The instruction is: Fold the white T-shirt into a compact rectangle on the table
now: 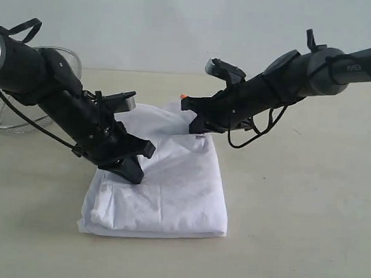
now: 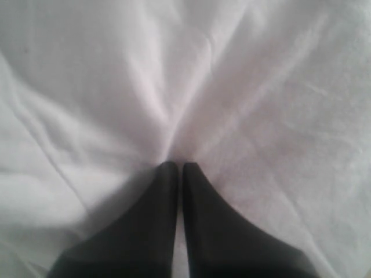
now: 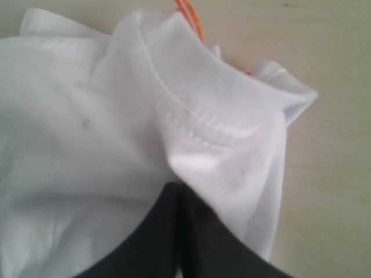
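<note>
White T-shirt lying roughly rectangular on tabletop — left claw and right claw both pinching cloth — final fold seemingly in hand, next needing far edge drawn forward evenly.

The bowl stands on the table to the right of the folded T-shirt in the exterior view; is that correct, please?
Not quite: the bowl stands to the left of the folded T-shirt on the table, as the exterior view shows.
</note>
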Controlling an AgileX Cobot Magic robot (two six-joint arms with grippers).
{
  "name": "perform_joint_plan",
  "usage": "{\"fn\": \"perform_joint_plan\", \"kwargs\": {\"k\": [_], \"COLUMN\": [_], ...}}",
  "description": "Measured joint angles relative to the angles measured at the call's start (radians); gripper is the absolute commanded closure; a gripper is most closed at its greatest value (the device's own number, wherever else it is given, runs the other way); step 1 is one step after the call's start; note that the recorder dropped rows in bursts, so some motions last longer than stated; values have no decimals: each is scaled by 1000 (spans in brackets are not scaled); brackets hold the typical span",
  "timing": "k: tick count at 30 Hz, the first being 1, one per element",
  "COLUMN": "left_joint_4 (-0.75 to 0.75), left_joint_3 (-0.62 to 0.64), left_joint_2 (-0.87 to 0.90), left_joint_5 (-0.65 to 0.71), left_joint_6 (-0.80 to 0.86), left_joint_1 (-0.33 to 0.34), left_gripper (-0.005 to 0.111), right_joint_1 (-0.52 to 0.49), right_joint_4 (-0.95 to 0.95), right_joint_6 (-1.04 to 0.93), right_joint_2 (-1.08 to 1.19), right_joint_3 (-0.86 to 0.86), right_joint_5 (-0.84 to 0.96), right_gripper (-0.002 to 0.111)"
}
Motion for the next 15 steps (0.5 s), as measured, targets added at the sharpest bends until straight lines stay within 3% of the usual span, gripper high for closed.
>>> {"fn": "perform_joint_plan", "kwargs": {"k": [15], "left_joint_4": [0], "left_joint_3": [0], "left_joint_2": [0], "left_joint_5": [-8], "left_joint_6": [0], "left_joint_1": [0], "left_gripper": [102], "right_joint_1": [-17], "right_joint_4": [-14], "right_joint_6": [-7], "right_joint_2": [-79], "right_joint_3": [49], "right_joint_5": [85], "right_gripper": [108]}}
